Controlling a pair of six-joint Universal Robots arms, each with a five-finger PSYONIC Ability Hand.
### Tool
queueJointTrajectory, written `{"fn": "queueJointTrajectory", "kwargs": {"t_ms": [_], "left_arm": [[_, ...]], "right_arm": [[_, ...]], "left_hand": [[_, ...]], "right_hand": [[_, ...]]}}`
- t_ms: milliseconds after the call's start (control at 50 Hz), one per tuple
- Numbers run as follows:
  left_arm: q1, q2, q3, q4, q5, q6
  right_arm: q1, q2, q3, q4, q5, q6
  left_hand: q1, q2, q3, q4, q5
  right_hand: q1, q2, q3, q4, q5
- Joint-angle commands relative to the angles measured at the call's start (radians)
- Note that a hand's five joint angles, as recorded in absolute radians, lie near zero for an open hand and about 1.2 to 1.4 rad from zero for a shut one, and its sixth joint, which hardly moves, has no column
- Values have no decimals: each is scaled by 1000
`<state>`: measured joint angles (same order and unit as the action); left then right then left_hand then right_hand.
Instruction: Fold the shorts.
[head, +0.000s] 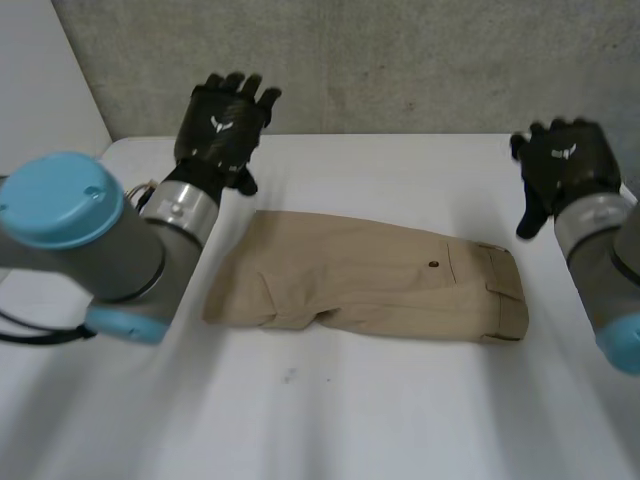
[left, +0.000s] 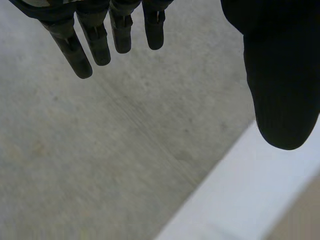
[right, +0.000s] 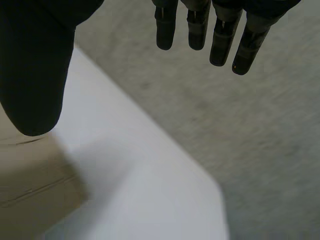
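The khaki shorts (head: 370, 280) lay doubled on the white table (head: 330, 420), between the two hands and touching neither. The cloth was probably soft, light and limp when lifted. The waistband end by the right hand (head: 562, 160) looked the firmest hold. That hand and the left hand (head: 222, 122) hung empty, fingers straight.

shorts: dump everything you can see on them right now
The shorts are tan, woven cotton by the look, lying flat on the white table, apparently doubled leg over leg. The waistband faces the robot's right, the leg hems its left. A pocket with a dark button faces up; creases near the hems. Nothing touches them: the left robot hand and right robot hand are open, off either end.
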<state>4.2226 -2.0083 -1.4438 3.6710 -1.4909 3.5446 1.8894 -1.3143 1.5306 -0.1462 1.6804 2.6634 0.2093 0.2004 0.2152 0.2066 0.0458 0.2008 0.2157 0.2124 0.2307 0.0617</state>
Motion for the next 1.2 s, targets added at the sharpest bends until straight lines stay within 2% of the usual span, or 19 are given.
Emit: {"fn": "queueJointTrajectory", "kwargs": {"t_ms": [20,140,260,320,400,420,440,560,620,740,800,900,1040,1080,1100,1200], "left_arm": [[13,155,-204,-123,-6,-147],[28,238,-312,-192,-5,-257],[31,272,-363,-198,-5,-268],[33,275,-377,-198,-6,-269],[33,273,-386,-198,-6,-270],[33,272,-388,-198,-6,-270],[33,273,-391,-198,-6,-270],[33,275,-394,-198,-6,-270],[33,276,-395,-200,-6,-271],[48,305,-402,-201,-5,-271],[60,315,-414,-201,-3,-273],[62,316,-425,-201,-5,-273],[57,316,-426,-201,-5,-273],[56,316,-426,-201,-5,-273],[56,316,-426,-201,-5,-273],[53,316,-426,-201,-5,-273]], "right_arm": [[-13,-59,190,73,-67,85],[-53,-54,289,57,-137,116],[-92,29,318,-15,-163,119],[-99,69,318,-64,-162,118],[-125,104,318,-108,-172,112],[-136,113,315,-125,-174,107],[-142,115,313,-133,-174,102],[-208,80,299,-147,-174,92],[-251,43,289,-138,-176,27],[-354,32,247,-104,-166,-259],[-360,33,214,-90,-168,-382],[-262,24,148,-87,-176,-405],[32,36,33,-87,-215,-393],[109,50,25,-88,-251,-398],[185,84,22,-88,-298,-405],[313,178,52,-65,-455,-433]], "left_hand": [[-35,-26,-41,-32,-46],[-35,-26,-41,-32,-46],[-35,-26,-41,-32,-46],[-35,-26,-41,-32,-46],[-35,-26,-41,-32,-46],[-35,-26,-41,-32,-46],[-35,-26,-41,-32,-46],[-35,-26,-41,-32,-46],[-35,-26,-41,-32,-46],[-35,-26,-41,-32,-46],[-35,-26,-41,-32,-46],[-35,-26,-41,-32,-46],[-35,-26,-41,-32,-46],[-35,-26,-41,-32,-46],[-35,-26,-41,-32,-46],[-35,-26,-41,-32,-46]], "right_hand": [[-26,-41,-38,-56,-62],[-4,-19,-16,-34,-40],[28,13,16,-2,-8],[180,165,169,150,145],[669,655,658,640,634],[1078,1063,1066,1048,1042],[1194,1179,1183,1164,1159],[1195,1181,1184,1166,1160],[1195,1181,1184,1166,1160],[1195,1181,1184,1166,1160],[1195,1181,1184,1166,1160],[1195,1181,1184,1166,1160],[1195,1181,1184,1166,1160],[1195,1181,1184,1166,1160],[1195,1181,1184,1166,1160],[1195,1181,1184,1166,1160]]}}
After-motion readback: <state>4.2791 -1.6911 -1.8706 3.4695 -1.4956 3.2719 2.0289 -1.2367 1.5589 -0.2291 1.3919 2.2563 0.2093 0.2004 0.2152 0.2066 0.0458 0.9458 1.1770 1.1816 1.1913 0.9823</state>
